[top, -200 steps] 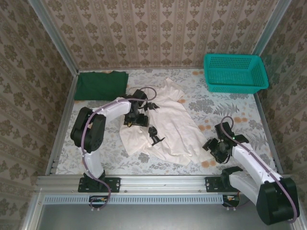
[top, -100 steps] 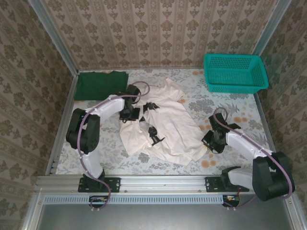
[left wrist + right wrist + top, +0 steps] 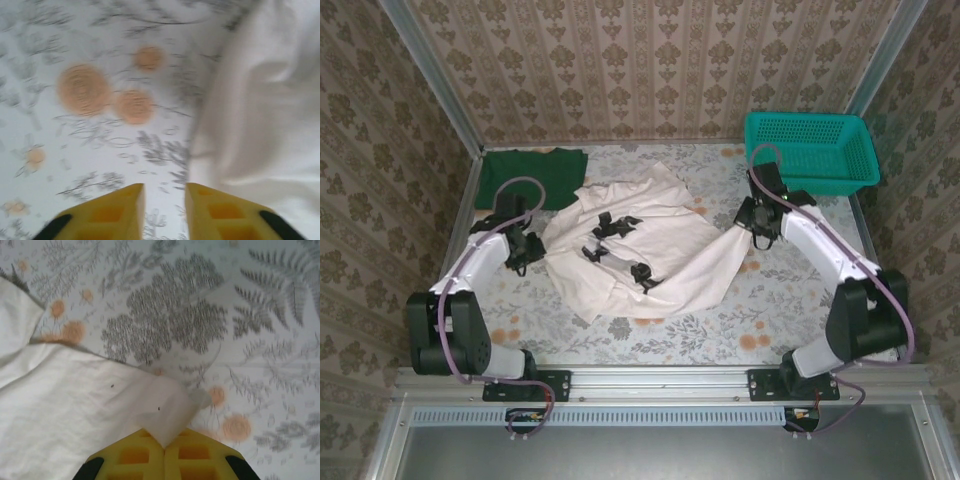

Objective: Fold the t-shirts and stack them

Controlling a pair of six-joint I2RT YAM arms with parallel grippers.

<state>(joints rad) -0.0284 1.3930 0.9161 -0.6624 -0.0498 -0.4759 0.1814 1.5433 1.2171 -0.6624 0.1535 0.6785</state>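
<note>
Off-white t-shirt (image 3: 75,400) | corner in right jaws | beside left jaws

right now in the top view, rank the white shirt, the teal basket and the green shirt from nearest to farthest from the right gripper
1. off-white t-shirt: centre of the table, its right corner pinched in the right gripper.
2. teal basket: back right corner, just behind the gripper.
3. dark green t-shirt: far across, at the back left.

no text is legible (in any view).
</note>
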